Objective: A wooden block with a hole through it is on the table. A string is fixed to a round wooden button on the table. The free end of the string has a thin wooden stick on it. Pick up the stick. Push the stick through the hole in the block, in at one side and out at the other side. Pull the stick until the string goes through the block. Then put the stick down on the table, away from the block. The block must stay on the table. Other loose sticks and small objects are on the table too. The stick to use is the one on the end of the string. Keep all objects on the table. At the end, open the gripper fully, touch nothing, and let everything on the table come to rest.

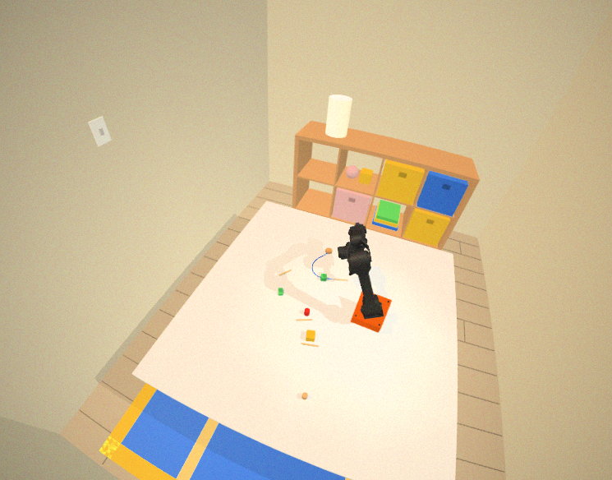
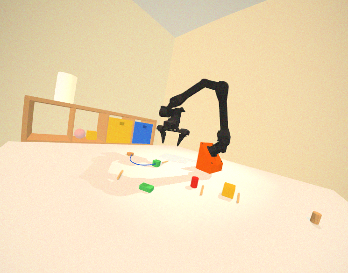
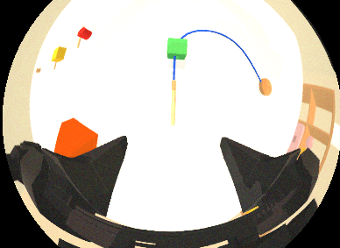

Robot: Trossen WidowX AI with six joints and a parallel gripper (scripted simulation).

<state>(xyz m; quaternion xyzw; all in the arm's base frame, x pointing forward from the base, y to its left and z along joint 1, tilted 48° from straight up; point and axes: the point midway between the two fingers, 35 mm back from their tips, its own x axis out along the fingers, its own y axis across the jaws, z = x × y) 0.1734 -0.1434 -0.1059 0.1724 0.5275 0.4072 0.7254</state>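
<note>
The green block (image 1: pixel 323 277) (image 2: pixel 156 163) (image 3: pixel 177 48) sits on the table. The blue string (image 1: pixel 312 265) (image 2: pixel 138 164) (image 3: pixel 223 35) curves from the round wooden button (image 1: pixel 329 250) (image 2: pixel 130 153) (image 3: pixel 265 87) to one side of the block. It shows again at the opposite side, so it passes through the block. The thin wooden stick (image 1: pixel 339 279) (image 2: pixel 165 161) (image 3: pixel 173 103) lies on the table on that side, apart from the block, on the string's end. My gripper (image 2: pixel 170 144) (image 3: pixel 173 140) is wide open and empty, raised above the table and touching nothing.
A loose stick (image 1: pixel 285 272) (image 2: pixel 119 175) and a green piece (image 1: pixel 280 292) (image 2: pixel 146 187) lie beyond the block. A red cylinder (image 1: pixel 306 311) (image 2: pixel 194 182), a yellow block (image 1: pixel 310 335) (image 2: pixel 228 190), two more sticks and a wooden cylinder (image 1: pixel 304 395) (image 2: pixel 315 217) lie to one side.
</note>
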